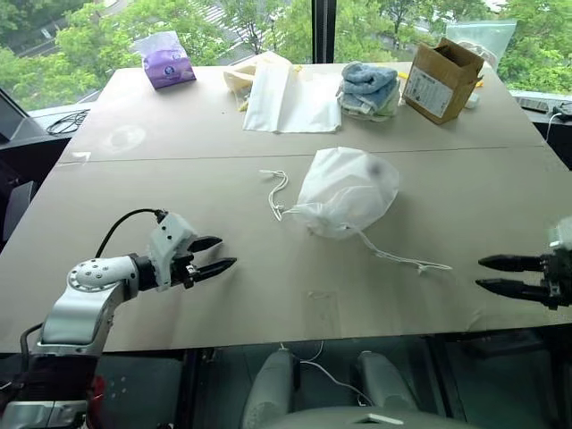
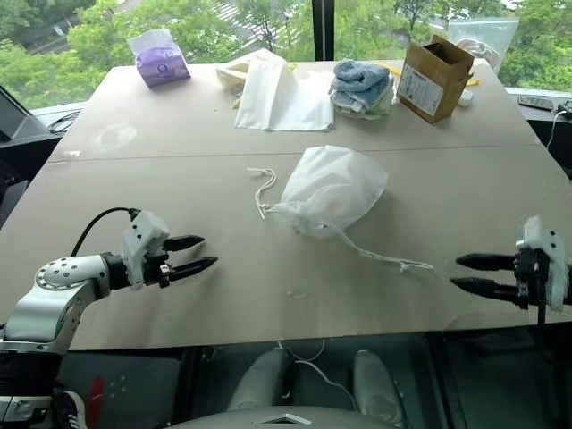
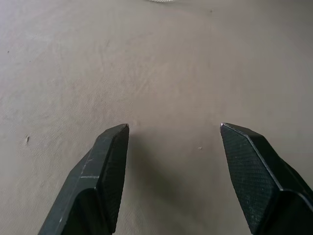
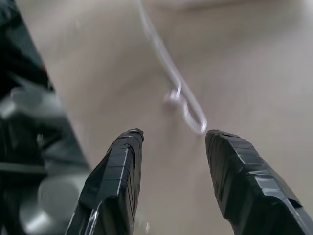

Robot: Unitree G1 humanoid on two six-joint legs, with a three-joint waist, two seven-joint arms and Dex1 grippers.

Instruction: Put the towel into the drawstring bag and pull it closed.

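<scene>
Your drawstring bag (image 1: 344, 189) sits in the middle of the frame on the worktop (image 1: 179, 295), bulging and gathered shut at its mouth, which faces the lower left. A faint dark patch shows through the thin fabric near the bag's upper right; whether that is the towel you cannot tell from the outside. One cord (image 1: 277, 190) loops away from the mouth toward the centre left and lies slack; the other cord (image 1: 402, 260) trails toward the lower right and ends in a small knot on the bare surface. Your left hand (image 1: 217, 254) is in the lower left of the frame, low over the worktop, fingers parted with nothing between them, tips pointing toward the bag and well apart from it. In the left wrist view the two fingers (image 3: 105, 171) frame only bare worktop. Your right hand (image 1: 487, 273) is at the lower right edge of the frame, fingers parted and empty, pointing inward. In the right wrist view the knotted cord end lies on the surface just ahead of its fingertips, not touching them. Along the top of the frame: a purple tissue pack (image 1: 164, 61) at upper left, a flat white sheet (image 1: 290, 100) at top centre, folded blue towels (image 1: 368, 88) beside it, and a cardboard box (image 1: 441, 79) at upper right.
</scene>
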